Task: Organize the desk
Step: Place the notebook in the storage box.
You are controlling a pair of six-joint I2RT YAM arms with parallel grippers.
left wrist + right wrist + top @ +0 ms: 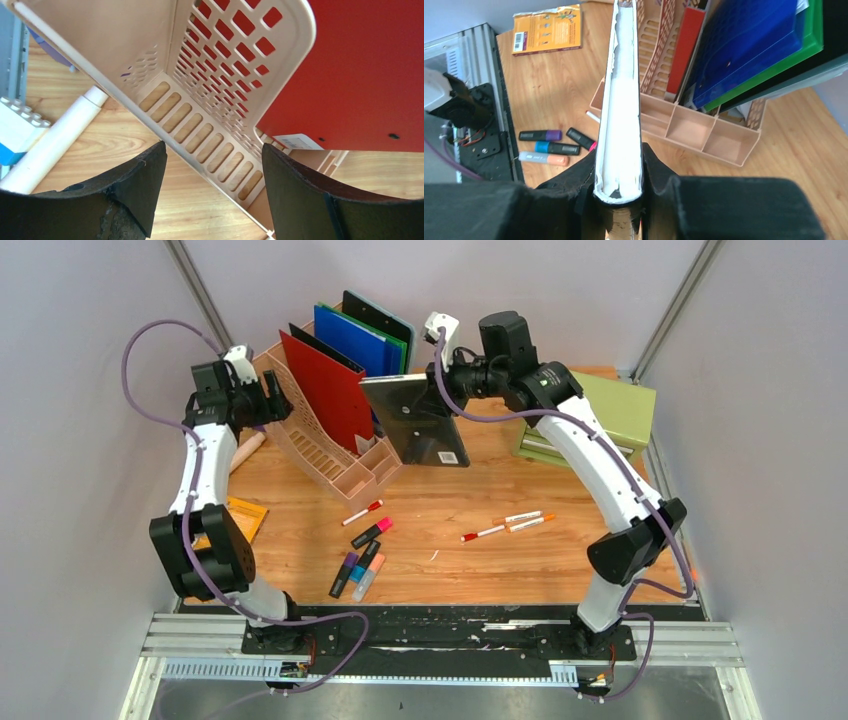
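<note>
On the wooden desk stands a pink file rack with a red folder and blue, green and black ones behind it. My left gripper hangs at the rack's left wall. In the left wrist view it is open, and the rack's rim runs between the black fingers without touching them. My right gripper is shut on a grey-covered book, held upright in the air right of the rack. Its white page edges show between the jaws.
Several highlighters and pens lie loose near the desk's middle. A green drawer cabinet sits at the back right, an orange book at the left edge. A pale tube and a white block lie left of the rack.
</note>
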